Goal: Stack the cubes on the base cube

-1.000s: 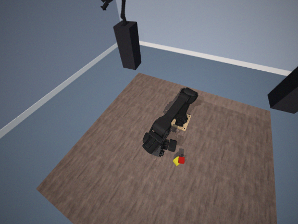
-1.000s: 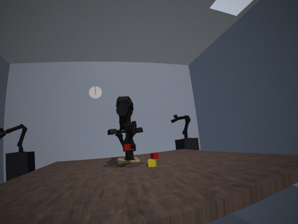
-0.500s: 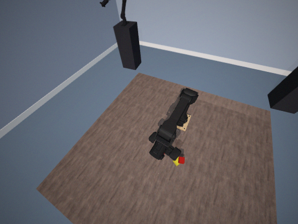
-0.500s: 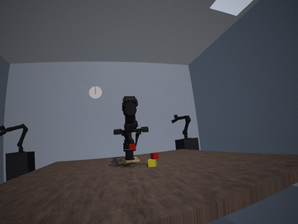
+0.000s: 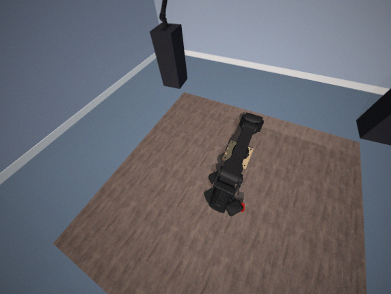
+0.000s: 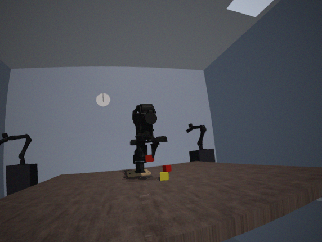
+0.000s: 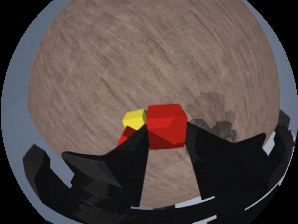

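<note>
The yellow base cube (image 6: 164, 176) (image 7: 134, 119) sits on the table; the arm hides it in the top view. One red cube (image 6: 166, 168) (image 5: 243, 205) (image 7: 128, 134) appears to rest up on one top corner of it, partly hidden by a finger in the wrist view. My gripper (image 6: 149, 158) (image 7: 165, 125) is shut on the other red cube (image 6: 149, 158) (image 7: 166, 122). It holds that cube in the air, to the left of and higher than the base cube in the exterior view. The held cube looks roughly level.
My arm (image 5: 243, 143) (image 6: 144, 121) reaches over its tan mounting plate (image 5: 249, 158) (image 6: 146, 172) on the wooden table (image 5: 154, 222) (image 6: 84, 211). Two other arms stand on dark pedestals (image 6: 21, 178) (image 6: 202, 155) beyond the table. Dark shadows fall near the base cube.
</note>
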